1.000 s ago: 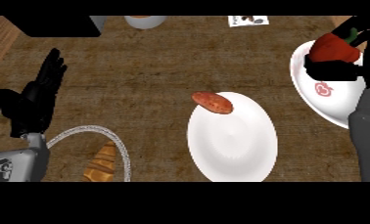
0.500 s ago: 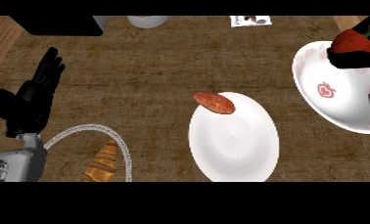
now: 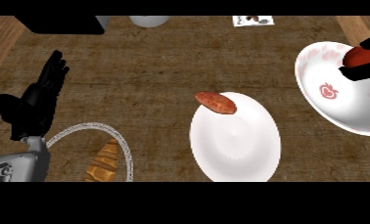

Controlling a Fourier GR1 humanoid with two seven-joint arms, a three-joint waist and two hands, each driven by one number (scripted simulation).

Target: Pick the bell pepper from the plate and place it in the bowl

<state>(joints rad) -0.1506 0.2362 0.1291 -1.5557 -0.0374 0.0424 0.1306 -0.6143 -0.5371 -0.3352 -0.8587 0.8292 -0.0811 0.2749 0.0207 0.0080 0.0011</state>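
Pepper (image 3: pixel 356 57): red, at the view's right edge over the bowl (image 3: pixel 338 115), well apart from the plate (image 3: pixel 235 142), clasped between black parts of the mostly cropped right hand (image 3: pixel 356 74); left hand (image 3: pixel 39 101) resting far left, fingers straight, holding nothing.

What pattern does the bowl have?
The bowl is white with a red emblem and pink flecks; head view.

**Dark counter, pale wood at the corners**

A brown, rough-grained counter (image 3: pixel 145 66) fills the view. A card (image 3: pixel 253 20) lies at its far edge. Left of the card stands a grey pot (image 3: pixel 150 20), and further left a black box (image 3: pixel 57 24). Pale wood (image 3: pixel 356 24) shows right of the card.
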